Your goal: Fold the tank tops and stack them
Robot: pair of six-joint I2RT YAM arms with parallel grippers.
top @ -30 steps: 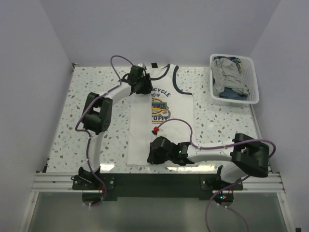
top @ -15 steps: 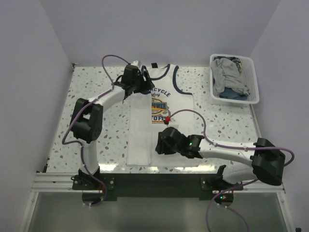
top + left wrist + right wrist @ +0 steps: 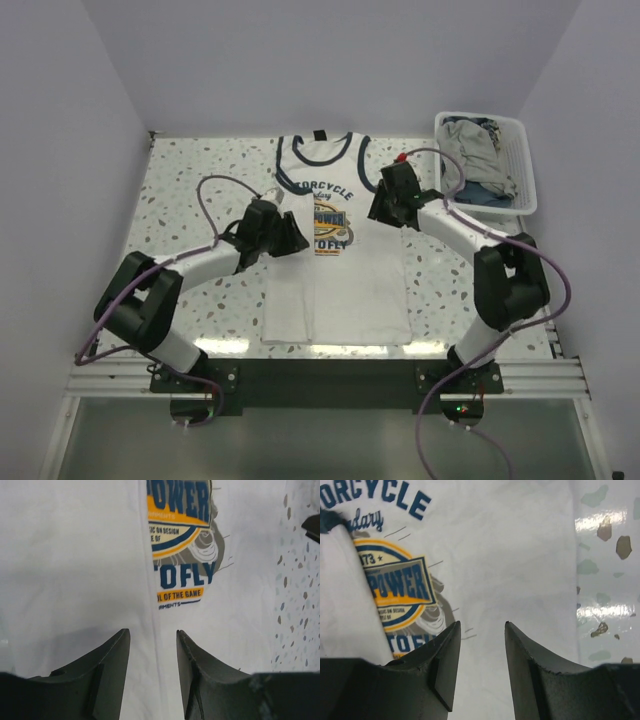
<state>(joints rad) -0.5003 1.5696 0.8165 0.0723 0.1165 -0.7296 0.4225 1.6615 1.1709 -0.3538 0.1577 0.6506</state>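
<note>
While the white, navy-trimmed cloth tank top point(image 3: 350, 290) with blue-yellow print lies flat on the speckled table point(image 3: 200, 180), left side folded inward, the left gripper point(image 3: 152, 636) and right gripper point(image 3: 482, 627) hover spread and empty, so the right edge probably needs pinching and folding across next.

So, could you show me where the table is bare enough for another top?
Bare: the far-left corner of the table, between wall and white tank top, and a narrower patch between that top and the right arm. Crowded: the middle, with left pincer and right pincer over the top, and the far-right basket.
</note>
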